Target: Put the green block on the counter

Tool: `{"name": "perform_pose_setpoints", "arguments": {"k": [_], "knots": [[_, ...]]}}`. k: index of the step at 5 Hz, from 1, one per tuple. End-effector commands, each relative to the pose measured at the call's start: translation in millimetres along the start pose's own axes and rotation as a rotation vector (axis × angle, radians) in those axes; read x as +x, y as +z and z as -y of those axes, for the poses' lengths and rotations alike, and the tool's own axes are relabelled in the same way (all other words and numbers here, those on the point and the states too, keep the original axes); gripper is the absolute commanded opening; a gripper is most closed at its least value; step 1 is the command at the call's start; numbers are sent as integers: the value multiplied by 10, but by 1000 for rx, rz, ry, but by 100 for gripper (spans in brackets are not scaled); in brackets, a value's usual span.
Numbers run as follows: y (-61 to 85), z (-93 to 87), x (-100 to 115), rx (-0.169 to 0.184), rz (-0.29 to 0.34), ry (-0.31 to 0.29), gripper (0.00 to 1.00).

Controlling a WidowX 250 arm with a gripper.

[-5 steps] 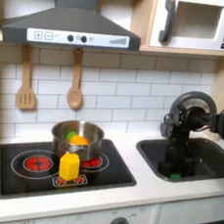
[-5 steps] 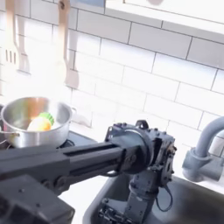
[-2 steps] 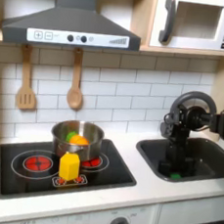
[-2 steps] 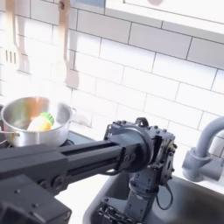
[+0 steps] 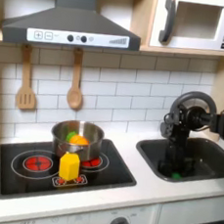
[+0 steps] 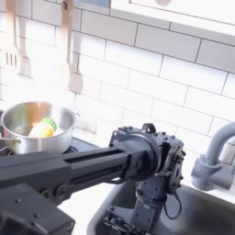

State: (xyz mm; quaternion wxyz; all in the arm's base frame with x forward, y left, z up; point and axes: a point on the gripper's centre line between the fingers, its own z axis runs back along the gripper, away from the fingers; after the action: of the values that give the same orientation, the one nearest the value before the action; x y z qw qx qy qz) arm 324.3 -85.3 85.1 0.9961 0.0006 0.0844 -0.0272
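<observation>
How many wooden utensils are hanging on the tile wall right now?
2. In the first exterior view, a slotted wooden spatula hangs toward the left of the wall, and a wooden spoon hangs just right of it, above the pot. Others may be hidden.

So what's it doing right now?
Hand down in dark grey sink basin, grip unclear. Small green block at its tip. White counter not yet reached.

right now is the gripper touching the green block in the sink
Cannot tell. In the first exterior view the gripper sits right at the green block, too small and blurred to show contact.
</observation>
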Motion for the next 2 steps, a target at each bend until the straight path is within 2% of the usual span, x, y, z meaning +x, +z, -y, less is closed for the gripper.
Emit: {"name": "perform_pose_setpoints", "arguments": {"k": [1, 2], "knots": [[-34, 4, 0, 3, 2, -3, 0], [1, 5, 3, -5, 9, -4, 0]]}}
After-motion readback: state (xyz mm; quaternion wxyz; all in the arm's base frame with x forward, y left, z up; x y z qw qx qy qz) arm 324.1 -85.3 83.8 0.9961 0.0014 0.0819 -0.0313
